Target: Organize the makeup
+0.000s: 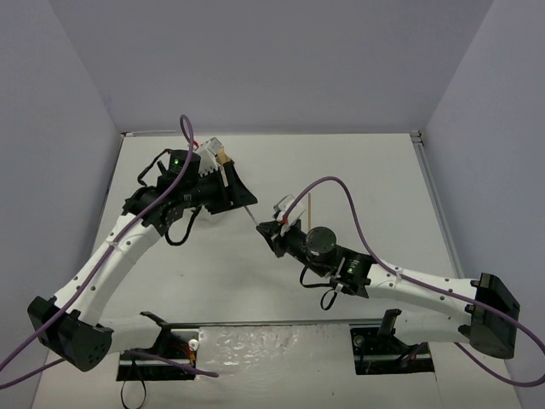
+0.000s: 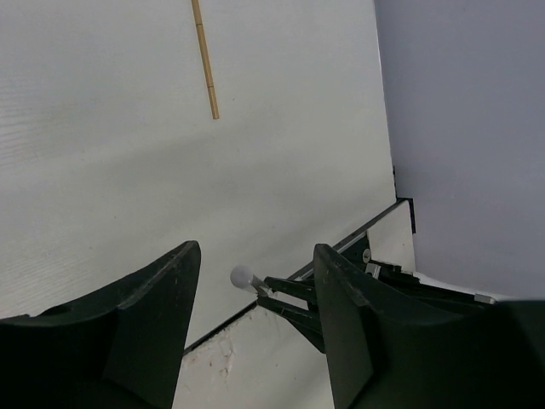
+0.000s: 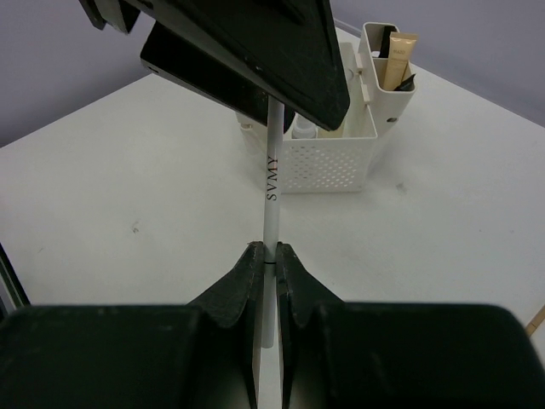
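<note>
My right gripper [image 3: 266, 249] is shut on a thin white makeup pencil [image 3: 272, 187] with black lettering, held above the table. The pencil's far end [image 2: 243, 275] reaches in between the dark fingers of my left gripper [image 2: 255, 247]. That gripper's jaws stand apart on either side and do not touch the pencil. In the top view the two grippers meet mid-table, the left [image 1: 243, 200] and the right [image 1: 271, 228]. A tan stick [image 2: 204, 60] lies flat on the table [image 1: 312, 209].
A white perforated organizer box [image 3: 328, 158] stands behind the pencil, holding a tan tube [image 3: 400, 61] and small bottles [image 3: 302, 128]. From above the left arm mostly covers the box [image 1: 213, 149]. Purple walls close in the white table.
</note>
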Controlling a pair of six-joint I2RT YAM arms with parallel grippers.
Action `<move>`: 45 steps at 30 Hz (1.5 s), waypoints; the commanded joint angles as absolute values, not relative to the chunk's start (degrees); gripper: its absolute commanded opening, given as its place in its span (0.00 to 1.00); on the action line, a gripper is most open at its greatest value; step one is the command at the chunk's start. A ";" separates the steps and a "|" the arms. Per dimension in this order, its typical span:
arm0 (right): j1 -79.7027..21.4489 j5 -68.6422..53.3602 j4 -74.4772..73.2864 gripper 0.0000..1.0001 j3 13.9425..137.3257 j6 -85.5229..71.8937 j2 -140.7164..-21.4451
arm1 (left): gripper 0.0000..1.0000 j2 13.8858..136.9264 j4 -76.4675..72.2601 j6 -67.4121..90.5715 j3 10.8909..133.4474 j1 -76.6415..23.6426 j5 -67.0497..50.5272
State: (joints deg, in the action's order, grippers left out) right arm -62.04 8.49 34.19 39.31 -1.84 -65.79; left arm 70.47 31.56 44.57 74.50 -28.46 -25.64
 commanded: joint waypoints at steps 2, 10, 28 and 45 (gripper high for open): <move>-62.62 7.84 40.23 0.00 39.39 -0.92 -63.93 | 0.37 71.05 26.92 46.74 78.16 -29.72 -24.86; -62.69 8.77 40.05 0.03 38.94 -1.21 -63.83 | 0.01 71.04 26.76 46.56 78.51 -31.05 -22.18; -60.99 27.51 25.57 1.00 40.77 -8.71 -61.52 | 0.00 71.01 29.43 29.79 80.59 -23.77 1.07; -51.75 24.98 19.72 1.00 35.31 -13.62 -54.47 | 0.00 77.64 15.61 22.04 78.56 -9.70 9.49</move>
